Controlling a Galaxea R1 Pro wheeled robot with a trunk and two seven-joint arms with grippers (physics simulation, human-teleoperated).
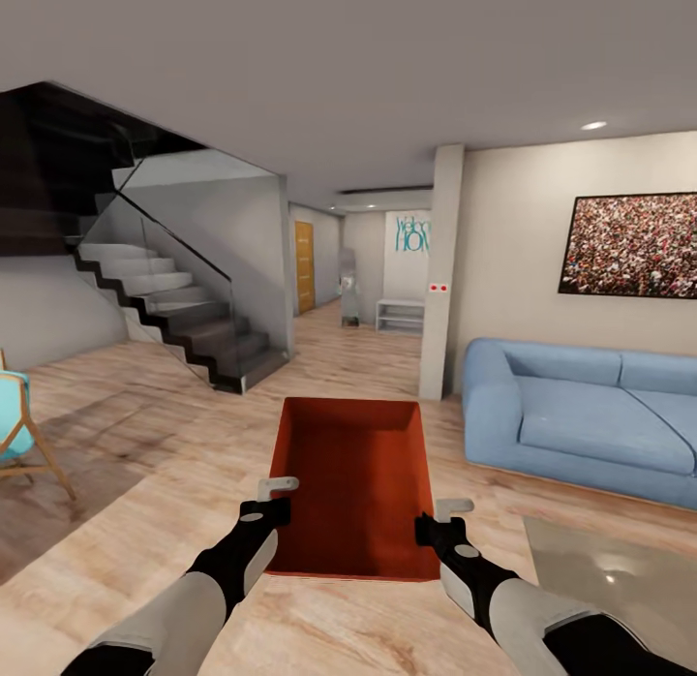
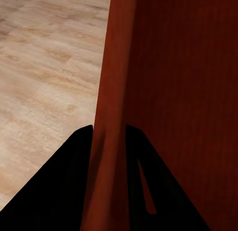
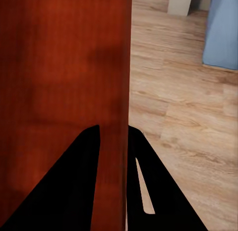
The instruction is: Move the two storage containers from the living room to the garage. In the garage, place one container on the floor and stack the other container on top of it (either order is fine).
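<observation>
Light wood planks are running across the living room floor [image 1: 145, 521] ahead of me, with a staircase [image 1: 174, 318] on the left, a blue sofa [image 1: 581, 414] on the right and a hallway opening between them toward a wooden door [image 1: 304, 266]. I am holding one orange-red storage container [image 1: 353, 482] up in front of the trunk, open top facing up, its long axis pointing straight away from me toward that hallway. My left gripper [image 1: 275, 499] is pinching the container's left long wall near the close end; in the left wrist view that wall [image 2: 111, 116] is standing between the two dark fingers [image 2: 59, 191]. My right gripper [image 1: 440, 521] is clamping the right long wall the same way, the wall [image 3: 114, 92] passing between its fingers [image 3: 158, 191]. Open floor is lying ahead and to the left of the bin; the sofa's arm is sitting near its far right corner, and a pale glossy surface is spreading to the right of my right arm.
</observation>
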